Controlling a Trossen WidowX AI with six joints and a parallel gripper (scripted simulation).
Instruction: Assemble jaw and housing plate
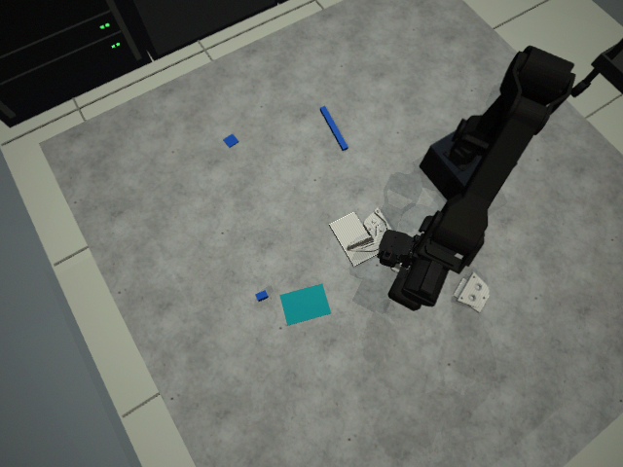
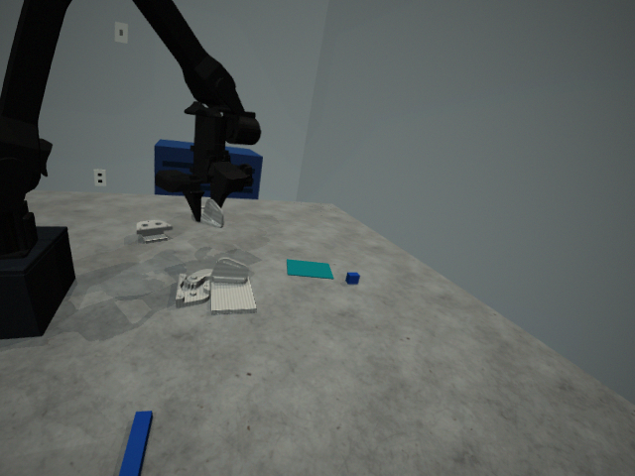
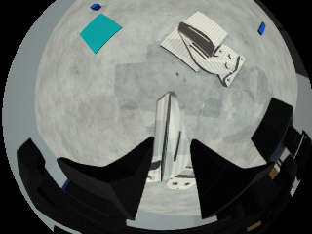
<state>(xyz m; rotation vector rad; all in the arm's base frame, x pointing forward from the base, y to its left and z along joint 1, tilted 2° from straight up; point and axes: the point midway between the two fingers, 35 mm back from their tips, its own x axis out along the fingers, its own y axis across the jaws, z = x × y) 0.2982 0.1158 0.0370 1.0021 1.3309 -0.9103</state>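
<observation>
My gripper (image 2: 208,212) (image 3: 174,142) is shut on the loose white jaw (image 2: 213,215) (image 3: 169,122), held above the table between the fingertips. In the top view the wrist mostly hides it. The white base (image 1: 381,219) (image 2: 184,297) (image 3: 236,72) lies apart from the held jaw. The other jaw (image 1: 360,244) (image 2: 230,271) (image 3: 196,40) is at the base and reaches over a ribbed white slab (image 1: 347,225) (image 2: 233,300) (image 3: 207,23). Its pin seating and the free pin are too small to judge. The housing plate (image 1: 480,291) (image 2: 155,224) (image 3: 180,184), with two holes, lies separately near the gripper.
A teal rectangle (image 1: 305,305) (image 2: 309,269) (image 3: 99,32) and a small blue cube (image 1: 261,295) (image 2: 352,278) (image 3: 96,7) lie beyond the slab. A long blue bar (image 1: 334,127) (image 2: 136,443) and a blue square (image 1: 231,140) lie farther off.
</observation>
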